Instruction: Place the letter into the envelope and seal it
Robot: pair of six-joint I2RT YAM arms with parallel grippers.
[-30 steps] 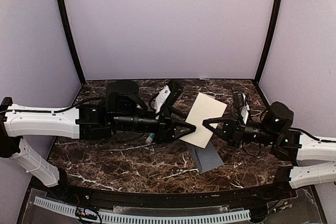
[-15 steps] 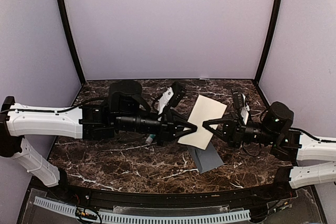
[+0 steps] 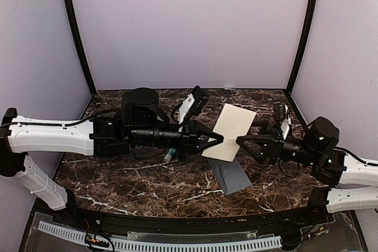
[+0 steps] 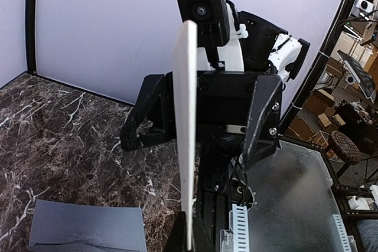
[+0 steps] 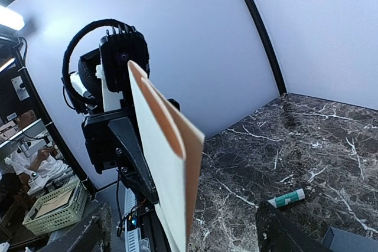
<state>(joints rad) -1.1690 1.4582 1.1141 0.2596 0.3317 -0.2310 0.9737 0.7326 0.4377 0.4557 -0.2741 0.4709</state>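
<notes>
The tan letter (image 3: 230,131) hangs in the air on edge above the table, and my left gripper (image 3: 220,141) is shut on its lower left edge. The left wrist view shows the letter (image 4: 188,122) edge-on, pinched at the jaws of that gripper (image 4: 192,235). My right gripper (image 3: 242,140) stands open just right of the letter, with its fingers apart on either side of the sheet's edge (image 5: 168,163). The grey envelope (image 3: 231,175) lies flat on the marble below the letter and also shows as the envelope (image 4: 88,225) in the left wrist view.
A white-and-green glue stick (image 3: 169,156) lies on the table under the left arm; the same glue stick (image 5: 286,198) appears in the right wrist view. Purple walls close in the back and sides. The table's front edge (image 3: 177,219) runs below the envelope.
The left gripper kept hold of the letter's left edge. The right gripper opened, let go of the letter and drew back to the right. The letter rose slightly.
</notes>
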